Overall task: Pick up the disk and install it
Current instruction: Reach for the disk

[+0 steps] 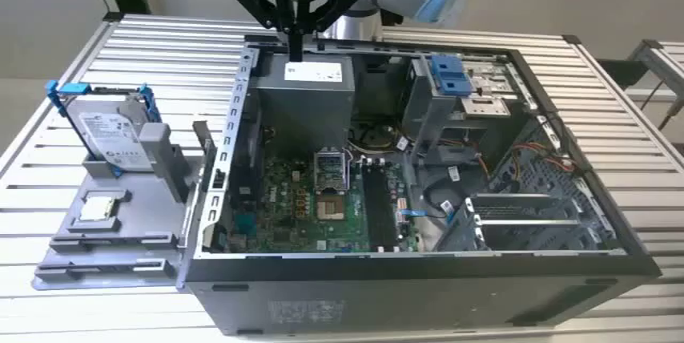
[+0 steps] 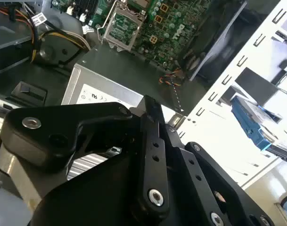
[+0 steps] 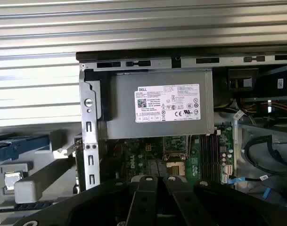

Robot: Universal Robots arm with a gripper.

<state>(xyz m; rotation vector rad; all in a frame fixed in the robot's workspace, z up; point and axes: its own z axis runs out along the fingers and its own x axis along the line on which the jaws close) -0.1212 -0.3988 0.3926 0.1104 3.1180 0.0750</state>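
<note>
While over case [image 1: 428,295], pincer [image 1: 294,53]; disk [image 1: 107,139] white-labelled.

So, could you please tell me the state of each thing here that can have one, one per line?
hand: shut, holding nothing, over the power supply.
computer case: lying on its side, open, side panel off.
disk: standing on edge in the grey holder, outside the computer case, not installed.
processor chip: lying flat on the grey holder.
</note>
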